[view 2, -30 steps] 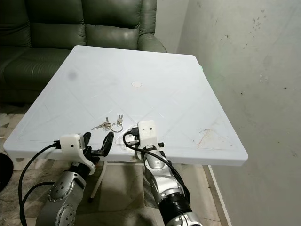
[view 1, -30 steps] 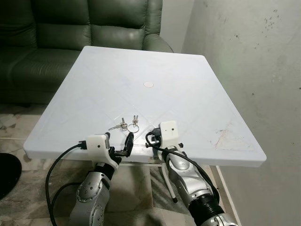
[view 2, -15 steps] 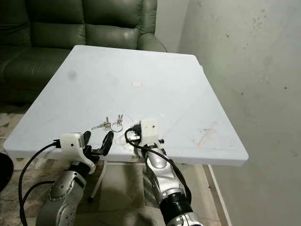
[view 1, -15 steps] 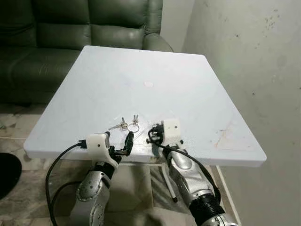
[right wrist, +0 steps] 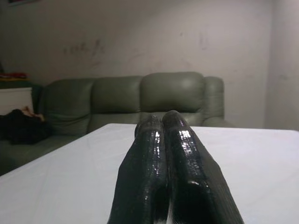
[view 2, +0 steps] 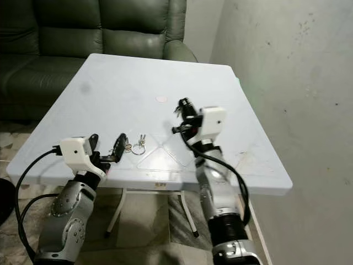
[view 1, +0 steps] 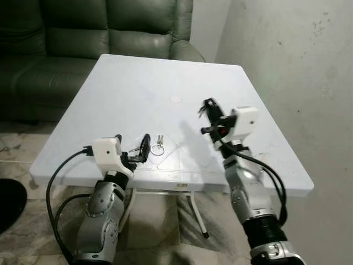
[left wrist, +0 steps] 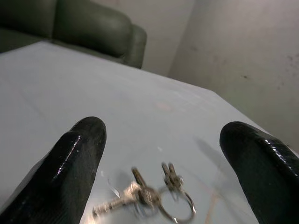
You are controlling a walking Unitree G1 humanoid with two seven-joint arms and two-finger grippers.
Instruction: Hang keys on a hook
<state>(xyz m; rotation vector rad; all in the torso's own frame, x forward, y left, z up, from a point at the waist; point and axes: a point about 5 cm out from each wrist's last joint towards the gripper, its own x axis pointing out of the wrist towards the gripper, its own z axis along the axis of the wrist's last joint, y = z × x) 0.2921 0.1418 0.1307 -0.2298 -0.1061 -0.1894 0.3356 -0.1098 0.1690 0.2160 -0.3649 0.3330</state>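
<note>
Keys [left wrist: 145,198] between spread left tool [left wrist: 163,158] fingers

You see two silver arms with ribbed dark collars near the elbows. A white boxy camera housing sits on each wrist, with black cables looping back down the forearms. The left gripper [view 1: 138,152] and right gripper [view 1: 209,109] have glossy, rounded black fingers [left wrist: 70,172].

A square white plastic table [view 1: 138,88] stands in a corner of the room, its far edge close to a dark green leather sofa [view 1: 83,33]. A pale plaster wall [view 1: 298,61], scuffed and spotted, runs along the table's right side. The floor [view 1: 22,149] is mottled marble-patterned tile, with a dark round object [view 1: 8,204] at the left edge.
</note>
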